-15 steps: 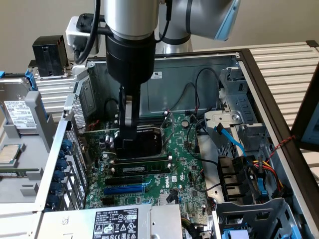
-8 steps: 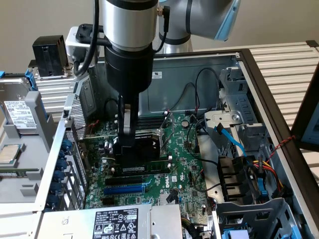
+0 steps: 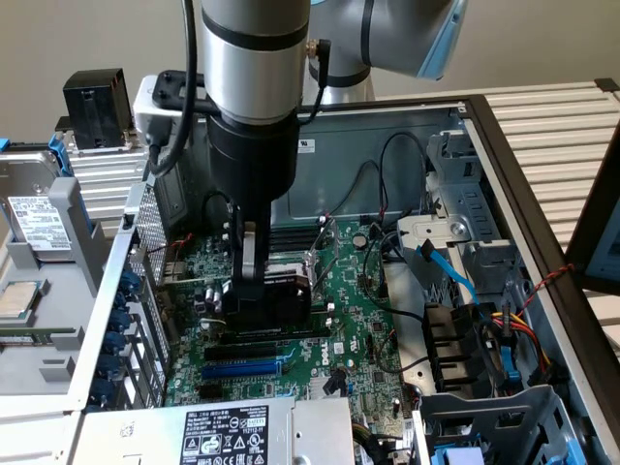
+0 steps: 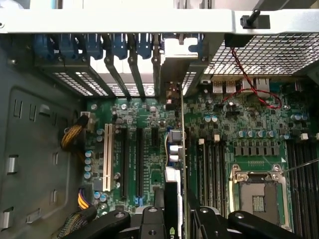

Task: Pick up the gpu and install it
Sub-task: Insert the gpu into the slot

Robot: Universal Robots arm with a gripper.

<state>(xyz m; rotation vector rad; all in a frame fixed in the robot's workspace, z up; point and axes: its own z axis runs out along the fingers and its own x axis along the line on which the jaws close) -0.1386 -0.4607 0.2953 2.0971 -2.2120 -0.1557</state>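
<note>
A plain beige wall closes the far side of the scene, bare and evenly lit. In front of it lies a pale slatted tabletop, its ribs running across the far part of the exterior view's right and catching a soft sheen. A dark flat panel stands at the exterior view's right edge. At the far left of that view sits a black box, with the same slats showing just below it.

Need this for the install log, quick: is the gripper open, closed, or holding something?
Gripper: closed on the gpu, holding it on edge at the motherboard slots.
</note>
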